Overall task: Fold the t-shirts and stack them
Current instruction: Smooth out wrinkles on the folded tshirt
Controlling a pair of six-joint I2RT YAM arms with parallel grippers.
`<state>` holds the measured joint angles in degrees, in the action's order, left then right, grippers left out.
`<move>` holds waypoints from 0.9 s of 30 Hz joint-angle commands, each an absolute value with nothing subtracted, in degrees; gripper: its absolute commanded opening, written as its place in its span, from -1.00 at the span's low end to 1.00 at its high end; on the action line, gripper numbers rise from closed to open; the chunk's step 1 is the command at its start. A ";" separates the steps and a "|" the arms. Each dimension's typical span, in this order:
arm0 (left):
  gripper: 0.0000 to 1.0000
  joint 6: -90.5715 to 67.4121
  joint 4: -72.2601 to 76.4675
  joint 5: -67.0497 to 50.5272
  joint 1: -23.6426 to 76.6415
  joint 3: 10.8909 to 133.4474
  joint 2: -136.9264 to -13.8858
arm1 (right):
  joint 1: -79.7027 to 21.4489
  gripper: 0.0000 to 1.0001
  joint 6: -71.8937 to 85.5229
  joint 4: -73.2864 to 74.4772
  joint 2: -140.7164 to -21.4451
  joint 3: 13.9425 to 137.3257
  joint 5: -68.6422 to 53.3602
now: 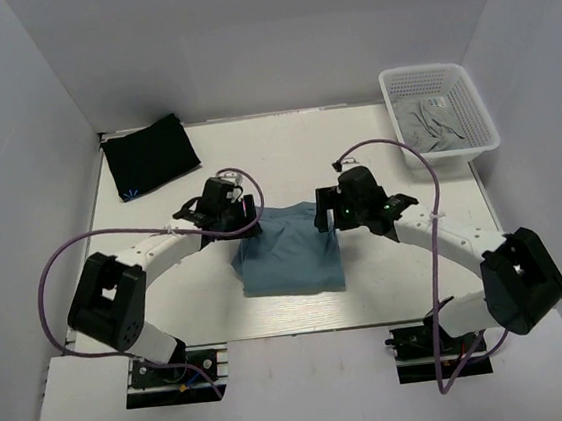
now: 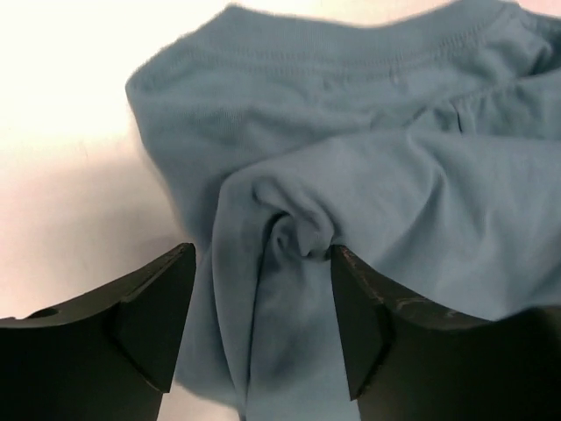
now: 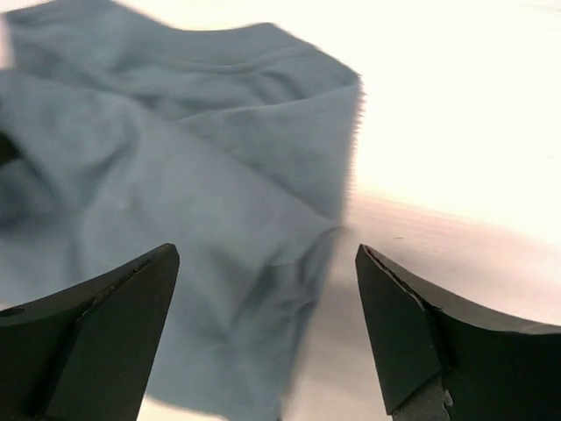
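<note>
the teal-blue t-shirt (image 1: 290, 250) lies rumpled in the middle of the table (image 1: 286, 160), and the black t-shirt (image 1: 151, 156) sits folded at its far left corner. the left gripper (image 2: 263, 263) stands apart astride a raised pucker; the right gripper (image 3: 267, 254) gapes wide over the shirt's edge. pinching only one layer, or lifting unevenly, could twist the fold.

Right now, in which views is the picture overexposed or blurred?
Left wrist: the table is washed out to white, the teal t-shirt is slightly blurred. Right wrist: the same glare, and the shirt's edge is blurred. Top external: even light, everything sharp.
</note>
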<state>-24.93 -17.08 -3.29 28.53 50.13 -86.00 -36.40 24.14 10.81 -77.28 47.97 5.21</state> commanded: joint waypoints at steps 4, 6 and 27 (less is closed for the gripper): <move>0.29 -21.71 -12.74 2.29 28.74 53.96 -89.20 | -34.37 0.52 25.14 11.69 -83.49 52.21 9.58; 0.17 -21.01 -12.05 2.29 28.74 53.96 -89.82 | -33.84 0.42 25.05 11.34 -85.95 53.17 8.70; -1.00 -24.43 -2.38 -7.73 28.74 42.11 -66.11 | -32.52 -1.00 25.14 5.27 -71.91 47.46 0.88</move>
<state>-22.96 -5.69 -5.48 28.62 43.68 -71.16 -32.64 25.10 9.10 -76.27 48.58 1.39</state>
